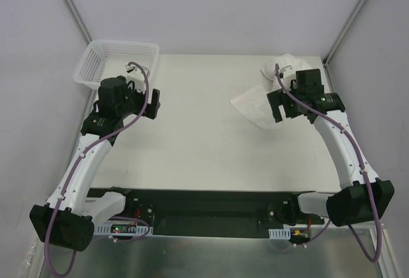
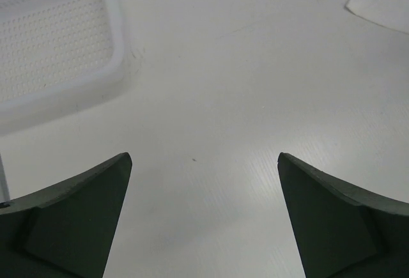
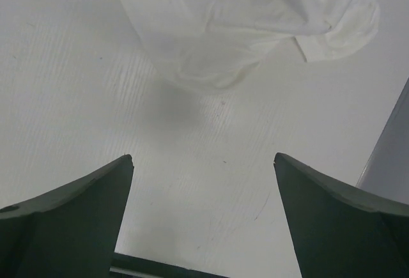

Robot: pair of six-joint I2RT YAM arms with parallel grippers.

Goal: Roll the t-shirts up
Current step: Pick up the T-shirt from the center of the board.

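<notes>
One white t-shirt [image 1: 254,104] lies crumpled at the back right of the table, partly hidden by my right arm. In the right wrist view the t-shirt [image 3: 243,22] bunches just beyond the fingertips, with a sleeve hem to the right. My right gripper [image 3: 203,163] is open and empty above bare table, just short of the cloth; in the top view the right gripper [image 1: 276,107] sits at the shirt's near right side. My left gripper [image 2: 204,163] is open and empty over bare table beside the basket, and shows in the top view [image 1: 153,104]. A shirt corner [image 2: 383,0] shows far off.
A white plastic mesh basket [image 1: 118,61] stands at the back left corner; its rim [image 2: 118,41] is just left of my left gripper. Grey walls enclose the table; the right wall [image 3: 390,156] is close to my right gripper.
</notes>
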